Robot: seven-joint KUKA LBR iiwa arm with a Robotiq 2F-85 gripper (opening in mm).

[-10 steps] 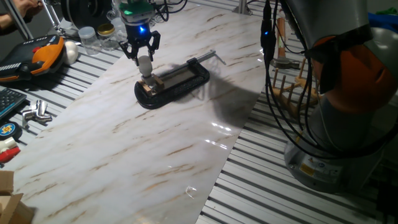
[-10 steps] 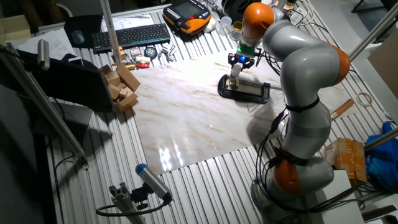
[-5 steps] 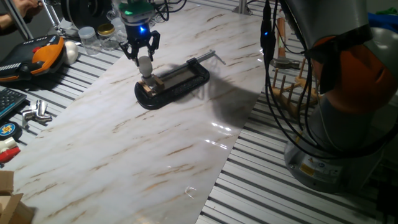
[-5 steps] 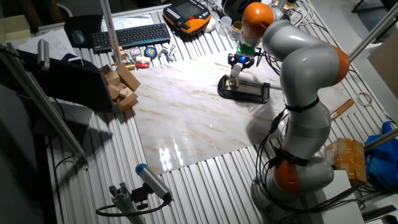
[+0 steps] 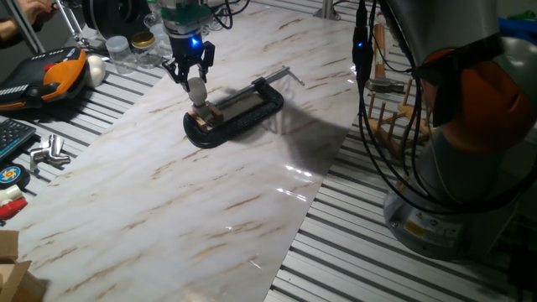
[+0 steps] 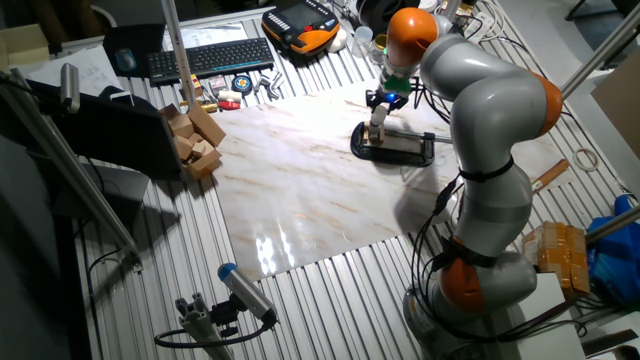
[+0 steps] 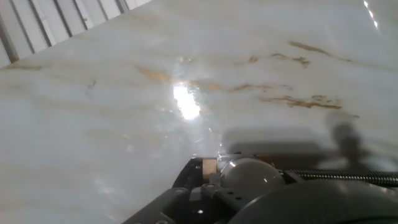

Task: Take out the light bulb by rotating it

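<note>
Light bulb [image 5: 196, 89] stands between gripper [image 5: 190, 78] fingers.

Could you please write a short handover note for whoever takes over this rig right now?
Gripper: jaws down around the light bulb; from these views it looks closed on it, but contact is not clearly visible.
Light bulb: upright, seated in its holder at the near end of the black C-clamp, which lies flat on the marble board.
Done: the arm has reached the bulb and placed its jaws on it.
Left: rotate the bulb until it comes free of the holder, then lift it out. The hand view shows only the bulb's top, so check the grip first.
</note>
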